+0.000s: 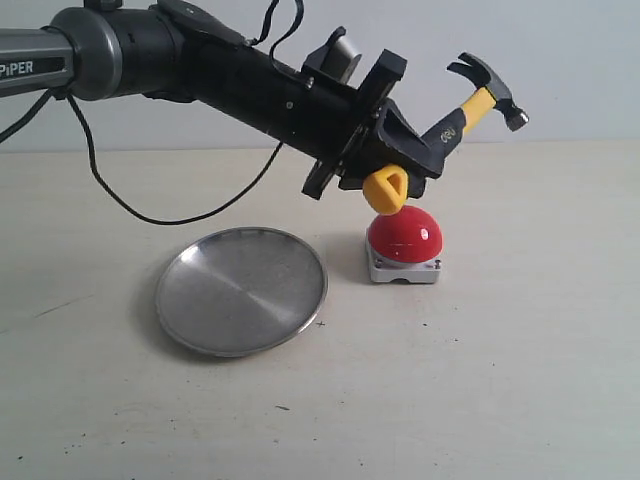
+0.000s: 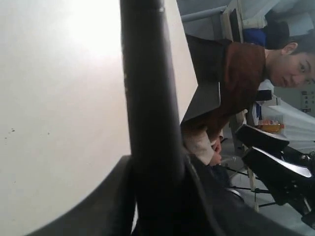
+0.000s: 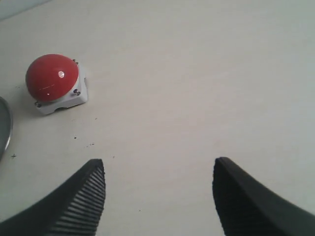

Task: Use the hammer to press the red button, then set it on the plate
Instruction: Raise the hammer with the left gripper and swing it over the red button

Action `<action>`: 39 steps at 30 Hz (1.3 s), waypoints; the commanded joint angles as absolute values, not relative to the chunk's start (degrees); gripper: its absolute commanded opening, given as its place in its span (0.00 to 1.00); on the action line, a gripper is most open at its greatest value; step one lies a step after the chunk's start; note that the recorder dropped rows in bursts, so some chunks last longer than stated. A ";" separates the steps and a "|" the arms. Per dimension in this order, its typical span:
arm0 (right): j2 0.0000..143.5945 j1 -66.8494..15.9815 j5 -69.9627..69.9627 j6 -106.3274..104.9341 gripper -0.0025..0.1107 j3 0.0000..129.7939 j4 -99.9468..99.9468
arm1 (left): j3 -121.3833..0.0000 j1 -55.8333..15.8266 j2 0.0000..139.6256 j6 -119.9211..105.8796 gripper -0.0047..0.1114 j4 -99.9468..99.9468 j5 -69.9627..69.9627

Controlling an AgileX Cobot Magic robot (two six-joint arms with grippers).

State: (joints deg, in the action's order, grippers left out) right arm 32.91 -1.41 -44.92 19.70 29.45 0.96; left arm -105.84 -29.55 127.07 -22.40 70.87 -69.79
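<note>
My left gripper (image 1: 408, 152) is shut on the hammer's black handle (image 2: 147, 98), held in the air over the red button (image 1: 404, 234). The hammer (image 1: 462, 115) tilts up to the right, its dark steel head (image 1: 492, 85) high and its yellow looped end (image 1: 386, 189) just above the red dome, seemingly touching it. The steel plate (image 1: 241, 289) lies on the table left of the button. My right gripper (image 3: 158, 169) is open over bare table, with nothing between its fingers (image 3: 83, 196); the red button (image 3: 52, 77) sits far ahead of it, beside a sliver of the plate (image 3: 4, 129).
A black cable (image 1: 150, 210) from the left arm trails over the table behind the plate. A person (image 2: 251, 73) sits beyond the table edge in the left wrist view, near dark equipment (image 2: 270, 162).
</note>
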 commanded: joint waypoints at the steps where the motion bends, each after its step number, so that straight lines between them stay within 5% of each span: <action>1: 30.12 -2.34 -42.83 19.70 0.52 27.53 3.90 | -106.54 -29.65 125.11 -23.94 0.04 70.46 -69.96; 39: 25.41 -7.98 -48.29 14.43 0.30 24.93 22.54 | -106.54 -25.88 110.55 -18.81 0.04 42.11 -64.99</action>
State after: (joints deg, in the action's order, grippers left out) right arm 25.83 -7.39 -47.61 15.07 25.24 22.04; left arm -105.79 -26.25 112.61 -20.03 42.08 -68.13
